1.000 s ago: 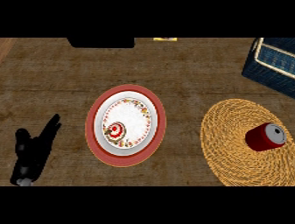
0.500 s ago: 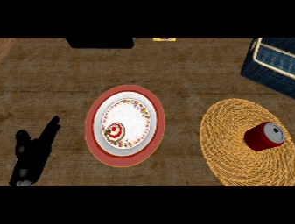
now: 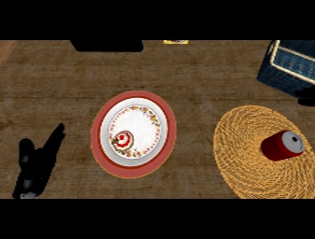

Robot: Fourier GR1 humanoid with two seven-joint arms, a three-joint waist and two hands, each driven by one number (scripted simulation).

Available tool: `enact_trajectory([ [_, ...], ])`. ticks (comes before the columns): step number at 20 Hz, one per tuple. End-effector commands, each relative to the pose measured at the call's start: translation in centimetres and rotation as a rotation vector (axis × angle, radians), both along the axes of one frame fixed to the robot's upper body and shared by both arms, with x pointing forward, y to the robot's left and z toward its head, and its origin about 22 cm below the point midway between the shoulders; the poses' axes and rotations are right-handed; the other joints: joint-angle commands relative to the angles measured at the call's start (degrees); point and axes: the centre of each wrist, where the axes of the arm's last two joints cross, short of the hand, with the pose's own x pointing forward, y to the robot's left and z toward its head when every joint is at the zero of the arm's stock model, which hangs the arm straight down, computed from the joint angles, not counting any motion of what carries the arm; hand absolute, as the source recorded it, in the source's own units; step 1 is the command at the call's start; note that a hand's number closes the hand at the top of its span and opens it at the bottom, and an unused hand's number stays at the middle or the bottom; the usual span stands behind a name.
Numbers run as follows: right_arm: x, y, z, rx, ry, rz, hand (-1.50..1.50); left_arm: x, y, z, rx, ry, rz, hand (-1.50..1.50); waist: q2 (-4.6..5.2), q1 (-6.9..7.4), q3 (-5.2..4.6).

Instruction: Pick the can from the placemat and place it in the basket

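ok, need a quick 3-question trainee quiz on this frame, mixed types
1. True or false: the red can stands on the woven placemat.
2. What sits left of the placemat? A) plate B) pan C) kettle
3. Fill in: the blue basket sits at the view's upper ____ corner.

Key: 1 true; 2 A; 3 right.

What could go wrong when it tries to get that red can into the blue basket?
The can stands upright on the woven placemat, so it might tip over when touched. The basket sits partly out of view at the upper right, so aiming the drop may be hard. The plate is beside the placemat and could be bumped.
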Motion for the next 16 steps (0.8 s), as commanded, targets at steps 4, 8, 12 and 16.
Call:
enact_trajectory([
  [4,0.0,-0.3,-4.5,-0.001,0.059,0.045,-1.50,-2.5,0.2,-2.4,-0.053,0.133,0.019,0.00,0.28,-0.52,-0.59],
  [8,0.6,-0.2,-5.9,0.001,0.055,0.055,-1.50,0.6,-1.9,-1.8,-0.061,0.113,0.012,0.00,0.37,-0.86,-0.61],
  [12,1.3,-1.4,-7.1,0.003,0.044,0.041,-1.50,-1.7,0.8,-1.9,-0.047,0.128,0.020,0.00,0.40,-0.20,-0.58],
  [16,1.3,0.4,-6.7,0.047,0.023,0.040,-1.50,-1.5,-0.6,-1.5,-0.055,0.116,0.017,0.00,0.17,-0.88,-0.62],
])
